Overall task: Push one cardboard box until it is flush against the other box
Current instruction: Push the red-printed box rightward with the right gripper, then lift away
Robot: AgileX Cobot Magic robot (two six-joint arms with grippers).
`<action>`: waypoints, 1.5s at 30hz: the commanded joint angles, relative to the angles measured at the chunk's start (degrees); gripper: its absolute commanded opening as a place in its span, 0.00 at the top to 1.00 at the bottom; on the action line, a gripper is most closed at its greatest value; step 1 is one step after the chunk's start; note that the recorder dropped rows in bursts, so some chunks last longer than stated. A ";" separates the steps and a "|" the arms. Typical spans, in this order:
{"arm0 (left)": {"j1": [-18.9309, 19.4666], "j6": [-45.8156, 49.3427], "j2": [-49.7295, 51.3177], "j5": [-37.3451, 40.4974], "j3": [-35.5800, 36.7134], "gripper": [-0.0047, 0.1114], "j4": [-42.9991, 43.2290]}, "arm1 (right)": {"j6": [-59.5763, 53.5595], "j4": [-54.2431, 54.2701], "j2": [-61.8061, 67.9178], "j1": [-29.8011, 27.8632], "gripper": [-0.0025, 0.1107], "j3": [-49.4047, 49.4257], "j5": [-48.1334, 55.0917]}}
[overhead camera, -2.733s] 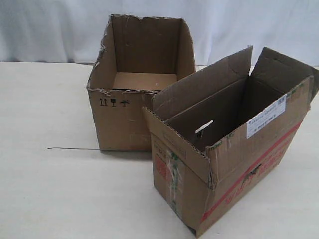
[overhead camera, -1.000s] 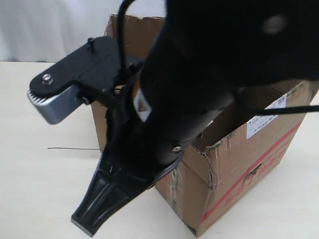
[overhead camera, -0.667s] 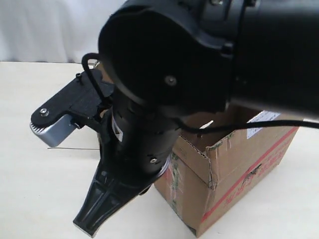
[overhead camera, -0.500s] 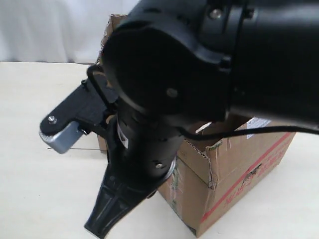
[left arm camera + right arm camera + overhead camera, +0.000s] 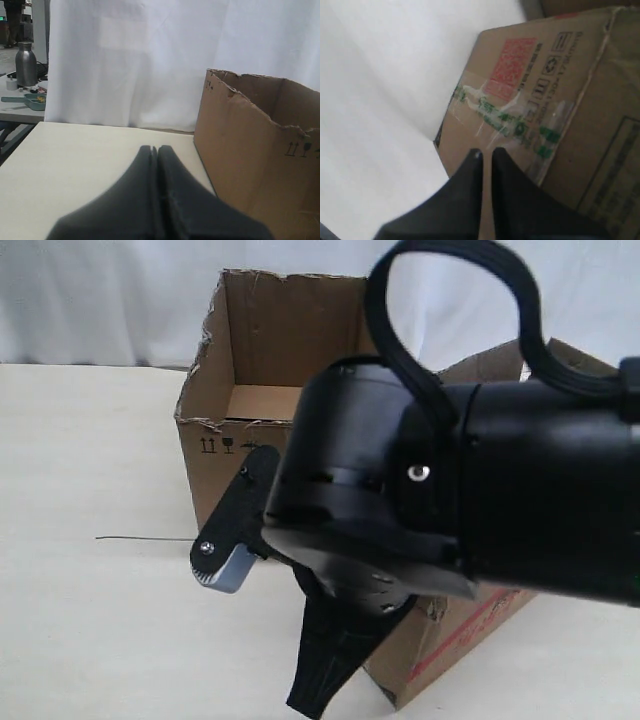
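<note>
The cardboard box [image 5: 455,640] is mostly hidden behind my right arm in the exterior view; only its lower red-striped side and a flap show. Its end face [image 5: 530,100], with the red square print and green-printed tape, fills the right wrist view. My right gripper [image 5: 310,705] [image 5: 486,152] points down at the table just in front of that end face, its fingers nearly together with nothing between them. The other box [image 5: 215,475] [image 5: 250,165], wide and torn-rimmed, stands behind with its black symbols showing. My left gripper [image 5: 154,148] is shut, low over the table left of it.
The pale table [image 5: 100,620] stretches to the left and front. A thin dark line [image 5: 145,538] lies on it by the other box. A white curtain hangs behind. A metal bottle [image 5: 26,64] stands on a separate far table.
The right arm has come into the exterior view, and its gripper has swung rightward toward the cardboard box's end face. The cardboard box has shifted slightly; the other box has not.
</note>
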 commanded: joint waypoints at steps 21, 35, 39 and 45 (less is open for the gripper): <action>-0.30 -0.33 -0.19 -0.34 0.11 0.96 0.19 | 1.99 -8.71 -2.45 -1.86 0.93 5.04 0.09; -0.30 -0.33 -0.19 -0.34 0.11 0.96 0.19 | 0.64 -10.48 -3.02 -6.42 0.93 9.92 0.09; -0.30 -0.33 -0.19 -0.34 0.11 0.96 0.19 | 1.19 -13.24 -4.24 -8.78 0.93 12.16 0.09; -0.30 -0.33 -0.19 -0.55 0.11 0.96 0.19 | 4.07 -19.60 -5.36 -12.96 0.93 12.53 0.09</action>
